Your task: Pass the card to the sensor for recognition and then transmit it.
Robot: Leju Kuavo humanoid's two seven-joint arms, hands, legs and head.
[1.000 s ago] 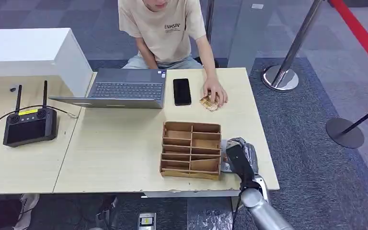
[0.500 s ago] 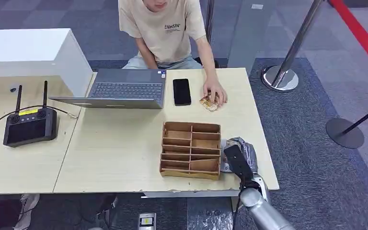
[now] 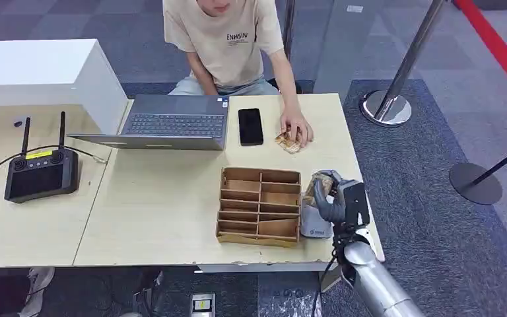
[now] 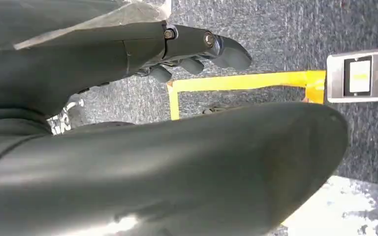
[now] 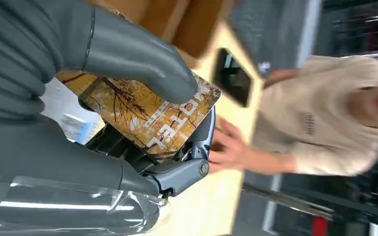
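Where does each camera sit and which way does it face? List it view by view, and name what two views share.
Head view: high on the robot, looking forward and down at the table; right hand beside the wooden organizer.
Left wrist view: behind the left hand, looking down at carpeted floor with yellow tape.
Right wrist view: behind the right hand, close on the card it holds.
Shared: head and right wrist views both show the phone and the seated person.
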